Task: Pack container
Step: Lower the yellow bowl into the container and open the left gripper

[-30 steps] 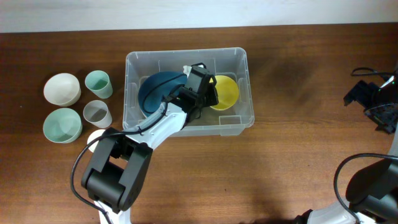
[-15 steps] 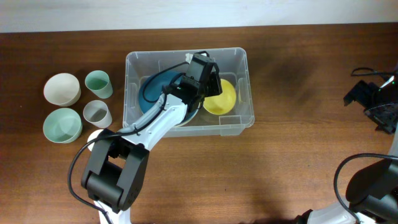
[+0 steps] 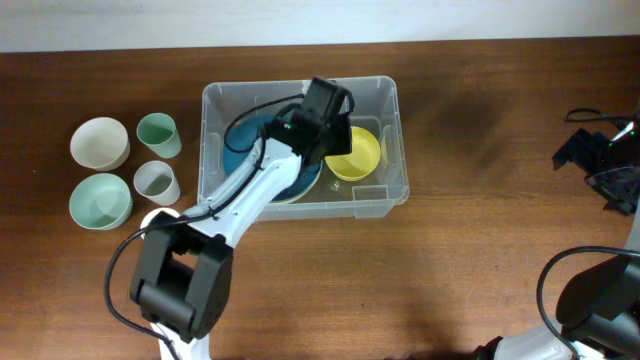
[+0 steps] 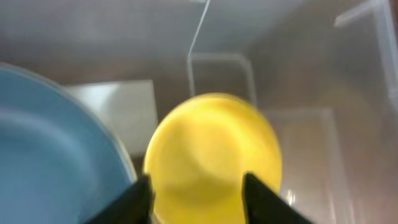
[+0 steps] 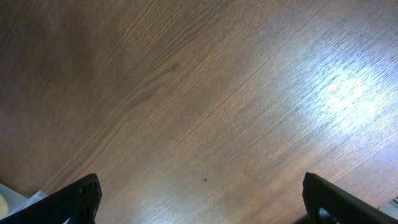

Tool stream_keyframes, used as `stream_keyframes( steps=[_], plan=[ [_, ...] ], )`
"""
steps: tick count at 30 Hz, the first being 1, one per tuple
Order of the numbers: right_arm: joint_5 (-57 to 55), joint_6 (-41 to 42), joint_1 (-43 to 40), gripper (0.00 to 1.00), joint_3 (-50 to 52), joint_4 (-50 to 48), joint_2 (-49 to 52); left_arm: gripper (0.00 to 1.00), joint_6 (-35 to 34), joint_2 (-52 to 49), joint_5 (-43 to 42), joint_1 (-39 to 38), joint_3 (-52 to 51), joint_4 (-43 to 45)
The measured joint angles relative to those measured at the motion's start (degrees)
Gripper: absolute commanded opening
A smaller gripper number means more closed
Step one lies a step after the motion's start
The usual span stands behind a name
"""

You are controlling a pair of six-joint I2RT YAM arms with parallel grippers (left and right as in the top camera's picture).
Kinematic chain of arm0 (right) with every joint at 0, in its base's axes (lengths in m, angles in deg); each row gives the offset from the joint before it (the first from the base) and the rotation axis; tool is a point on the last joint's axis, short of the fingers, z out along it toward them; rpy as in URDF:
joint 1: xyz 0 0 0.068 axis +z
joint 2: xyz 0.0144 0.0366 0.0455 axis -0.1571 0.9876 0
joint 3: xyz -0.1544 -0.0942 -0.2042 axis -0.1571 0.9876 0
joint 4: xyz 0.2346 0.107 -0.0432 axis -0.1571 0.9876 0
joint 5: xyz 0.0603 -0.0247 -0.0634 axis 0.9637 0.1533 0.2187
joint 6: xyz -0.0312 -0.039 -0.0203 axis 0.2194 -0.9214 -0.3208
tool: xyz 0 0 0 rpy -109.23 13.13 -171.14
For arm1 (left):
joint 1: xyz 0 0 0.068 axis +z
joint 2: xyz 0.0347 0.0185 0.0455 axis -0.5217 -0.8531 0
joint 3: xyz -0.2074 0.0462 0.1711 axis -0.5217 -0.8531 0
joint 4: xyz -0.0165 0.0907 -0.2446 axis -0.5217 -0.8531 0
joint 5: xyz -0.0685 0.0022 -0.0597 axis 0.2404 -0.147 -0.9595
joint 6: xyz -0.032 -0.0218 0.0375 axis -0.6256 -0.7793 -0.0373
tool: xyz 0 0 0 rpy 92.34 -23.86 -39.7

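The clear plastic container (image 3: 392, 140) stands mid-table and holds a blue plate (image 3: 240, 150) on the left and a yellow bowl (image 3: 362, 152) on the right. My left gripper (image 3: 330, 130) hangs open over the container, above the yellow bowl. In the left wrist view the yellow bowl (image 4: 214, 155) lies below my open left gripper (image 4: 198, 193), with the blue plate (image 4: 56, 155) to its left and a white label (image 4: 118, 109) on the base. My right gripper (image 3: 605, 165) is at the far right edge, open over bare wood (image 5: 199, 199).
Left of the container stand a white bowl (image 3: 99, 143), a pale green bowl (image 3: 100, 200), a green cup (image 3: 158, 134) and a grey cup (image 3: 156, 182). A white object (image 3: 152, 221) peeks from under the left arm.
My left gripper has moved toward the back of the container. The yellow bowl now lies free below it. The blue plate reaches further to the right and front. The right arm has not moved.
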Motion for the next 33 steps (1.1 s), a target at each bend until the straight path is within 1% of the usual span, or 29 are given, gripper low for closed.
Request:
stream_keyframes(
  steps=[1, 2, 4, 7, 12, 16, 21, 25, 33],
  plan=[
    [0.0, 0.0, 0.0, 0.99, 0.0, 0.0, 0.0, 0.01, 1.1, 0.0, -0.5, 0.0, 3.1, -6.6],
    [0.0, 0.0, 0.0, 0.99, 0.0, 0.0, 0.0, 0.01, 2.4, 0.0, -1.1, 0.0, 5.8, -12.0],
    [0.0, 0.0, 0.0, 0.99, 0.0, 0.0, 0.0, 0.01, 4.1, 0.0, -2.4, 0.0, 8.3, -17.3],
    [0.0, 0.0, 0.0, 0.98, 0.0, 0.0, 0.0, 0.01, 6.7, 0.1, -5.3, -0.1, 8.9, -20.3],
    [0.0, 0.0, 0.0, 0.99, 0.0, 0.0, 0.0, 0.01, 8.9, 0.1, -7.5, -1.3, 8.9, -20.1],
    [0.0, 0.0, 0.0, 0.99, 0.0, 0.0, 0.0, 0.01, 10.6, -0.7, -8.2, -3.9, 9.0, -18.4],
    [0.0, 0.0, 0.0, 0.99, 0.0, 0.0, 0.0, 0.01, 11.1, -5.4, -8.8, -6.5, 9.0, -18.1],
    [0.0, 0.0, 0.0, 0.99, 0.0, 0.0, 0.0, 0.01, 11.1, -8.7, -9.1, -6.6, 9.0, -19.6],
    [0.0, 0.0, 0.0, 0.99, 0.0, 0.0, 0.0, 0.01, 11.1, -9.0, -9.2, -6.6, 9.0, -20.1]
  ],
)
